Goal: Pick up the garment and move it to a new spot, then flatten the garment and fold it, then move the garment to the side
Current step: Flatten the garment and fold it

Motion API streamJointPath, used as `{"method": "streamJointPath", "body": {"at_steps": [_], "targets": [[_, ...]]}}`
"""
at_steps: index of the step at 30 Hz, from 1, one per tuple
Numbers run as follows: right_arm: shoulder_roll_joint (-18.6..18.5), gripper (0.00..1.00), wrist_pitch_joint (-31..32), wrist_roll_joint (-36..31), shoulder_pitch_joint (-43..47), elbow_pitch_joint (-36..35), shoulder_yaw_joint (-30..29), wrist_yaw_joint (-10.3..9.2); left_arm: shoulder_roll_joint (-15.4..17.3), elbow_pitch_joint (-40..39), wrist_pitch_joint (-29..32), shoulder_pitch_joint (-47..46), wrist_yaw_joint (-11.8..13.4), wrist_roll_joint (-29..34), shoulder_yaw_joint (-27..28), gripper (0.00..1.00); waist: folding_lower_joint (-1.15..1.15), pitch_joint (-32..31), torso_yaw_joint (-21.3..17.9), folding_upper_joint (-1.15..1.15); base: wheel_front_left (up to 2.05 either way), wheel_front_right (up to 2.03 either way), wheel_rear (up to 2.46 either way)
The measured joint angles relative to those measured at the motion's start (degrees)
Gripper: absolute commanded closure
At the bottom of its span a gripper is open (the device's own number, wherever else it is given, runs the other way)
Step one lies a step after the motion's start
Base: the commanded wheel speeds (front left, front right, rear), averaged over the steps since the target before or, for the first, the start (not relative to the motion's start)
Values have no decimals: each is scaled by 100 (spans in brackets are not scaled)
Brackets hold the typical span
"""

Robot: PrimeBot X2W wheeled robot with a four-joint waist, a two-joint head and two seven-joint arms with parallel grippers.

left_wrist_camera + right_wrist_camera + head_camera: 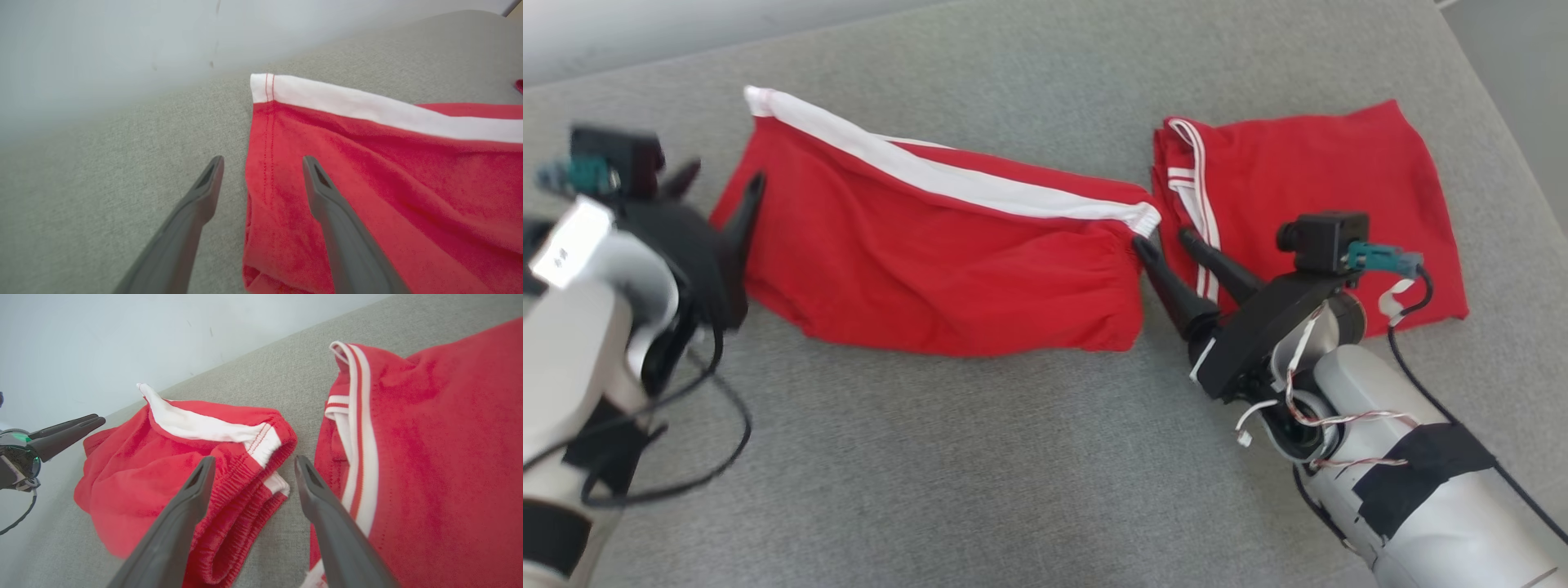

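The garment (931, 261) is a pair of red shorts with a white band, folded into a long strip on the grey cloth surface (947, 474). My left gripper (720, 184) is open at its left end, one finger over the red cloth (388, 183) and one over bare surface. My right gripper (1161, 239) is open at the elastic right end (245, 457), holding nothing. The left gripper (96, 419) also appears at the far side of the right wrist view.
A second red garment (1315, 188) with white and red stripes lies folded just right of the first, partly under my right wrist; its striped edge (359, 428) sits beside my right finger. A pale wall (645, 33) borders the surface at the back.
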Motion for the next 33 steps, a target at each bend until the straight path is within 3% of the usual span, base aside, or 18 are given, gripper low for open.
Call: {"method": "streamJointPath", "body": {"at_steps": [5, 11, 16, 27, 28, 29, 30, 33], "targets": [[5, 0, -102, 1, 14, -105, 151, 0, 131, 107, -57, 300, 1, -68, -16, 0, 0, -105, 108, 0, 0, 0, 0], [-9, 0, -171, 35, 12, -140, 271, 0, -19, 129, -105, 395, 1, -733, 170, 0, 0, -128, 115, 0, 0, 0, 0], [-8, 0, -207, 51, -2, -185, 365, 0, 71, 162, -54, 444, 1, -1048, 289, 0, 0, -107, 47, 0, 0, 0, 0], [-49, 0, -354, 94, -3, -163, 474, 0, 9, 144, 435, 655, 1, -1614, 197, 0, 1, -82, -57, -1, 0, 0, 0], [-57, 0, -356, 94, -3, -163, 482, 0, 16, 130, 470, 655, 1, -1719, 197, 3, 1, -79, -63, 0, 0, 0, 0], [-69, 0, -376, 96, -3, -163, 492, 0, 22, 109, 494, 655, 1, -1781, 205, 60, 1, -75, -68, 0, 0, 0, 0], [-79, 0, -403, 97, -4, -163, 499, 0, 16, 107, 516, 655, 1, -1847, 233, 100, 1, -71, -73, -1, 0, 0, 0], [-104, 0, -407, 100, -5, -160, 509, 0, 31, 89, 600, 655, 1, -1887, 219, 100, 1, -64, -80, -1, 0, 0, 0]]}}
